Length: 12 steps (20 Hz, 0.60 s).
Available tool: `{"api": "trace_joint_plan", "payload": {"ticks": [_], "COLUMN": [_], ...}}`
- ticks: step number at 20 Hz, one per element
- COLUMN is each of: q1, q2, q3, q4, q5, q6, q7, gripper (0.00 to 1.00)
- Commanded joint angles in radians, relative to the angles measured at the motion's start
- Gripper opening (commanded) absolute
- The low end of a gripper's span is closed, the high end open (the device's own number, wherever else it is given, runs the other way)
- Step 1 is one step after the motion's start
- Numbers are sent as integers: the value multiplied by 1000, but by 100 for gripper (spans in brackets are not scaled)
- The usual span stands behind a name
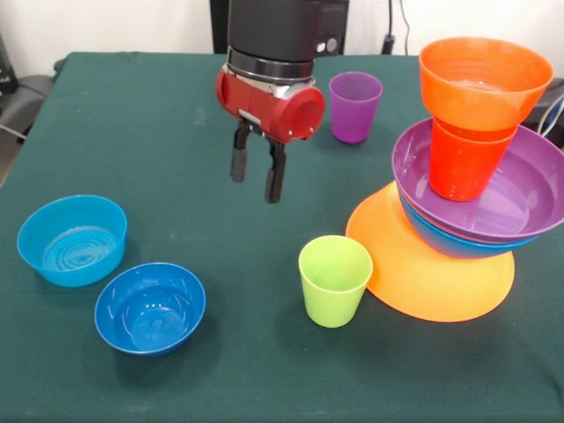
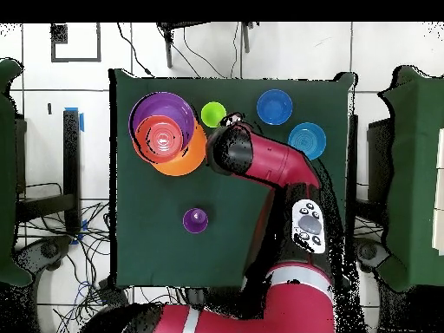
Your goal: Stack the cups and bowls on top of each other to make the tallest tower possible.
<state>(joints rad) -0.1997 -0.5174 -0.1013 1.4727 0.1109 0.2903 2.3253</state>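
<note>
Three cups (image 1: pixel 335 280) (six bowls (image 1: pixel 150 307))

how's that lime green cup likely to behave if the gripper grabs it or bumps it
The lime green cup looks like thin, glossy plastic, so probably light and a bit slippery between the fingers. It stands upright, mouth up, narrower at the base, so a sideways bump could tip it; on its side it would likely roll in a curve. The gripper is open above the table, apart from it.

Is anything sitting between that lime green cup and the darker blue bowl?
No. In the front view, only bare green tablecloth lies between the lime green cup and the dark blue bowl; the gripper hangs further back.
</note>
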Motion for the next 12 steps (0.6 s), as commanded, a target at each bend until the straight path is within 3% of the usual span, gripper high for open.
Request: {"api": "trace_joint_plan", "payload": {"ticks": [1, 12], "q1": [-20, -39], "q2": [63, 93], "q3": [152, 191], "q4": [-55, -81], "q5": [50, 94], "q6": [23, 7], "q7": [81, 75], "gripper": [100, 100]}}
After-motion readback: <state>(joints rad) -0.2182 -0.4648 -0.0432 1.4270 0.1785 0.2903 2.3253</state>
